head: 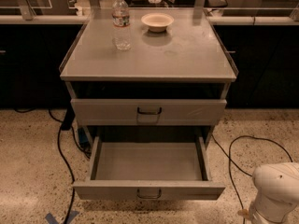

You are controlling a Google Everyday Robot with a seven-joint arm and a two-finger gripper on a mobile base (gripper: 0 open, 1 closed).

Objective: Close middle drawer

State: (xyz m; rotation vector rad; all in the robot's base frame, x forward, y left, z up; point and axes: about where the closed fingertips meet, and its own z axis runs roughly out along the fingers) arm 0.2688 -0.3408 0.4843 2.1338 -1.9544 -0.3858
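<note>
The middle drawer (pixel 148 190) is the grey metal drawer pulled far out at the bottom of the cabinet. Its deep tray (pixel 148 161) is empty, and its low front panel has a small dark loop handle (pixel 149 193) at centre. The drawer above it (pixel 148 111) is shut. My gripper is out of view. Only a white rounded part of my arm (pixel 276 192) shows at the lower right, to the right of the open drawer's front corner and apart from it.
A water bottle (pixel 121 21) and a small bowl (pixel 157 21) stand on the cabinet top (pixel 154 55). Black cables lie on the speckled floor left (pixel 63 157) and right (pixel 233 157) of the cabinet. Dark counters run behind.
</note>
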